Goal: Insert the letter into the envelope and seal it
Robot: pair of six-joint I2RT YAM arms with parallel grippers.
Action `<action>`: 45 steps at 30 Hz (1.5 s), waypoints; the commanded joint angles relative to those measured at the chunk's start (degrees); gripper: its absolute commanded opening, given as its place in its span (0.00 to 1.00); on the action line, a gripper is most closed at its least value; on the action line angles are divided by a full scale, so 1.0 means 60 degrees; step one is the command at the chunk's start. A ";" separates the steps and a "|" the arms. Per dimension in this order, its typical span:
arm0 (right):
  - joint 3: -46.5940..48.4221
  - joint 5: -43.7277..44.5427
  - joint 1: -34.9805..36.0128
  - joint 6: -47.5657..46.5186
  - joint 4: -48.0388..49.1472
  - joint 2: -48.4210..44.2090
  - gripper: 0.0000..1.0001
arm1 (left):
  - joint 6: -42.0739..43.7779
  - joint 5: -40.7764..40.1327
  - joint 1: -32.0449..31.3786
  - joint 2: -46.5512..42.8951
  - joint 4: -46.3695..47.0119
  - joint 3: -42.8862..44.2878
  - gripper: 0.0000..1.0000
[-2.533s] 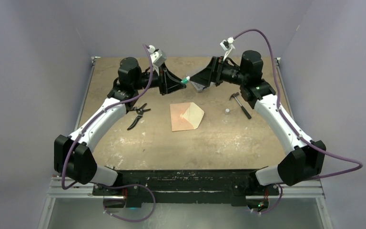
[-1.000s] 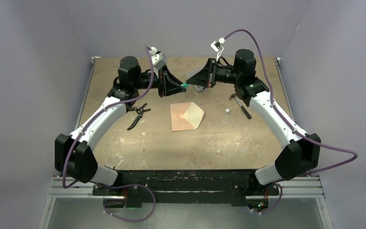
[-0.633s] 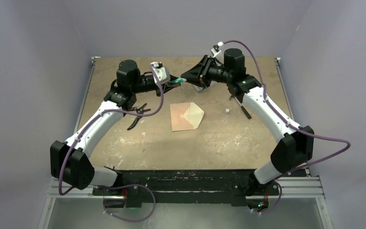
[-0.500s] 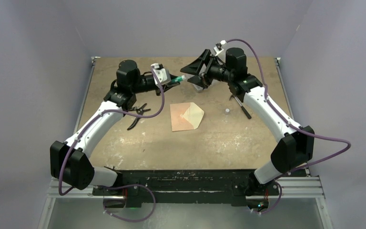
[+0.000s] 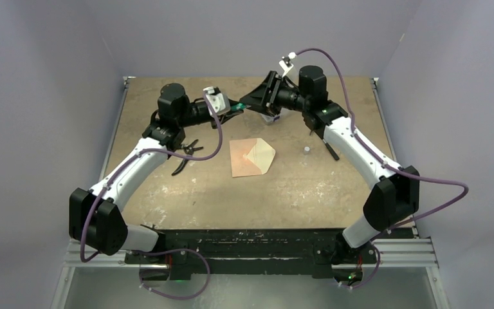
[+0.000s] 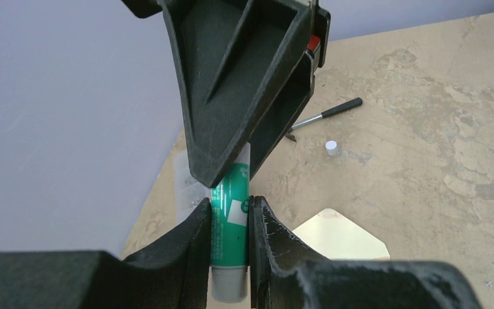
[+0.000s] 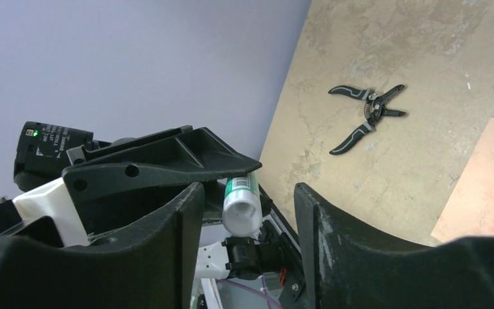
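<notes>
One envelope [image 5: 251, 158] lies on the desk [image 5: 167, 193]. Above, left end effector [image 6: 230, 206] holds the glue stick [image 6: 229, 239]; right end effector [image 7: 247, 193] is wide around its tip: center it, then close gently.

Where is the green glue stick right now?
The glue stick is held in the air by the left gripper, far-middle in the top view, beyond the envelope; the open right gripper straddles its end.
</notes>
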 commanded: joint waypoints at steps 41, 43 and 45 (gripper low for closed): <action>0.0547 0.0030 0.0094 -0.1160 -0.0341 0.0439 0.00 | -0.2537 -0.0440 0.0290 0.0131 0.0759 -0.0569 0.41; 0.0547 -0.0023 0.0108 -0.1195 -0.0285 0.0489 0.00 | -0.2512 -0.0382 0.0290 0.0176 0.0715 -0.0591 0.30; 0.0519 -0.0102 0.0105 -0.1183 -0.0172 0.0495 0.00 | -0.2507 -0.0280 0.0290 0.0233 0.0649 -0.0596 0.21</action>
